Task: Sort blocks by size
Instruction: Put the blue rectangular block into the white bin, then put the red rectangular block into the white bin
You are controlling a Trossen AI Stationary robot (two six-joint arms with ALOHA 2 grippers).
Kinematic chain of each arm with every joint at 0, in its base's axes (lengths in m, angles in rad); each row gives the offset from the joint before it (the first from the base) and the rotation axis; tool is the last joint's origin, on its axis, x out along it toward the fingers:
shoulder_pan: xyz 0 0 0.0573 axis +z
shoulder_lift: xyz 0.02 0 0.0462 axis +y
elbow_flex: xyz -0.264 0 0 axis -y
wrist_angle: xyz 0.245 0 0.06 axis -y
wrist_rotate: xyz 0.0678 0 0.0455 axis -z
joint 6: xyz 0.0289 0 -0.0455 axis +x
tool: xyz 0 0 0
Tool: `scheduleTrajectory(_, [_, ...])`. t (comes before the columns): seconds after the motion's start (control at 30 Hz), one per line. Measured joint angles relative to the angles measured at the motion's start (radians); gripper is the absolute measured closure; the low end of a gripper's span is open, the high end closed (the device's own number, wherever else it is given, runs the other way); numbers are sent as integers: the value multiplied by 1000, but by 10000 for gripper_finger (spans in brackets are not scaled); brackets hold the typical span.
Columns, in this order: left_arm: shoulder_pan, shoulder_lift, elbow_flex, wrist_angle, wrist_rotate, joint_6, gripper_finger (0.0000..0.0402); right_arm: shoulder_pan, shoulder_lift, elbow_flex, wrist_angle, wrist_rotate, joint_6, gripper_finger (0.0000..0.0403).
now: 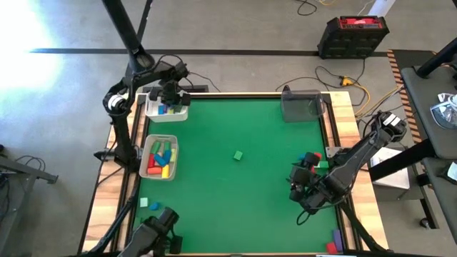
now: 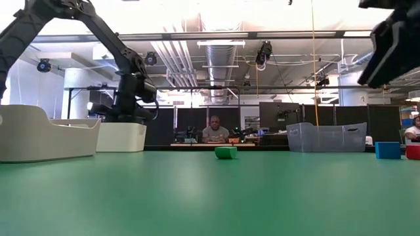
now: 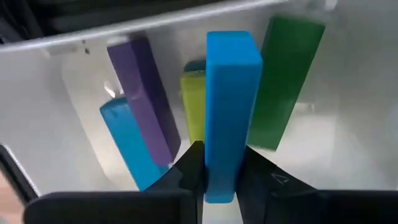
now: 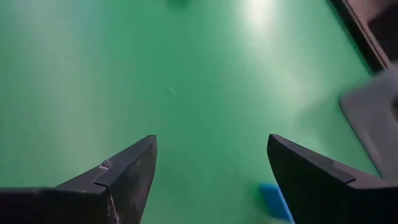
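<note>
Left gripper (image 3: 222, 177): clamped on 1 blue bar (image 3: 231, 106), above white tray (image 1: 153, 109). Right gripper (image 4: 211, 171): fingers apart, over green table (image 1: 243, 185).

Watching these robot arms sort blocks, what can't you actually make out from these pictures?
- High view: what lies in the far white tray is mostly hidden by the left end effector.
- Low view: the near white tray shows only its wall; its blocks are hidden.
- Right wrist view: a blue block, between the open right end effector's fingers, is blurred and cut off by the edge.
- Low view: the green block is too small to judge.
</note>
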Motion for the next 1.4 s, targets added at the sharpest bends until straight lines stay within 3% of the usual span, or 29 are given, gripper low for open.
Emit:
scheduleTrajectory(0.23, [-38,-15,8,-33,-46,10,293,-42,-2,-17,-240,-188,258,88])
scheduleTrajectory(0.37, [-72,-40,7,-81,-91,16,241,-77,-7,-84,-255,-313,351,90])
scheduleTrajectory(0.53, [-144,-108,7,-107,-150,31,180,-92,-7,-178,-206,-307,593,114])
scheduleTrajectory(0.67, [-206,-176,7,-104,-211,50,149,-95,0,-172,-210,-278,709,131])
scheduleTrajectory(0.87, [-285,-281,7,-87,-288,80,139,-97,3,-171,-181,-349,835,167])
scheduleTrajectory(1.17, [-354,-377,0,-39,-318,94,139,-96,67,-179,-173,-470,1038,231])
scheduleTrajectory(1.4, [-375,-425,-100,43,-320,137,138,-104,162,-226,-105,-504,1108,263])
